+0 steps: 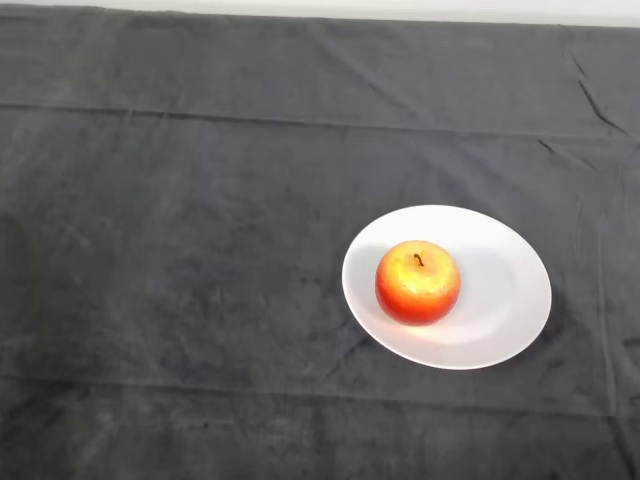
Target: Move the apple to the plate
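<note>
A red and yellow apple (417, 282) stands upright, stem up, on a white round plate (505, 300). It rests on the plate's left half. The plate lies on the dark cloth, right of the middle of the head view.
A dark grey cloth (180, 250) with a few creases covers the whole table. A pale strip of the far edge (320, 8) shows along the top.
</note>
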Robot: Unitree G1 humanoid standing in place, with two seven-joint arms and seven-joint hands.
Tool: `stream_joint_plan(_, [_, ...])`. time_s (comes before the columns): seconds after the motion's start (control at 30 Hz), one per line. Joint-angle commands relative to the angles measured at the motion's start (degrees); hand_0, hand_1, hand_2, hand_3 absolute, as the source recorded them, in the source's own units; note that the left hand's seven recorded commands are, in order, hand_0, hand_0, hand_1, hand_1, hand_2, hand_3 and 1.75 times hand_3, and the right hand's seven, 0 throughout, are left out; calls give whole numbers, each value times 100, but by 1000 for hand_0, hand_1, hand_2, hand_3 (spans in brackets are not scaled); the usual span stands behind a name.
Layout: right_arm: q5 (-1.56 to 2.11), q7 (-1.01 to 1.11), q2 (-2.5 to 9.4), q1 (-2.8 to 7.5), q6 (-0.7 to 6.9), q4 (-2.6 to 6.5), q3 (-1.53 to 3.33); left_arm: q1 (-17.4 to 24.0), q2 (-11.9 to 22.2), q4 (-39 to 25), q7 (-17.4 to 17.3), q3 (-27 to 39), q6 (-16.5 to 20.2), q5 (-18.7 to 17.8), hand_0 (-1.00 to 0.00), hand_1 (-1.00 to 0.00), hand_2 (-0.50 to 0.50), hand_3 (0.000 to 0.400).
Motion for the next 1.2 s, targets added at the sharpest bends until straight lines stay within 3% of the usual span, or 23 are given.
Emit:
stream_joint_plan(0.03, [63,-34,49,61,-51,-234,-55,-146,-77,58,-63,215,12,113,0,0,0,0])
stream_joint_plan(1.2, [63,-44,55,66,-48,-251,-50,-209,-339,37,-371,466,58,295,0,0,0,0])
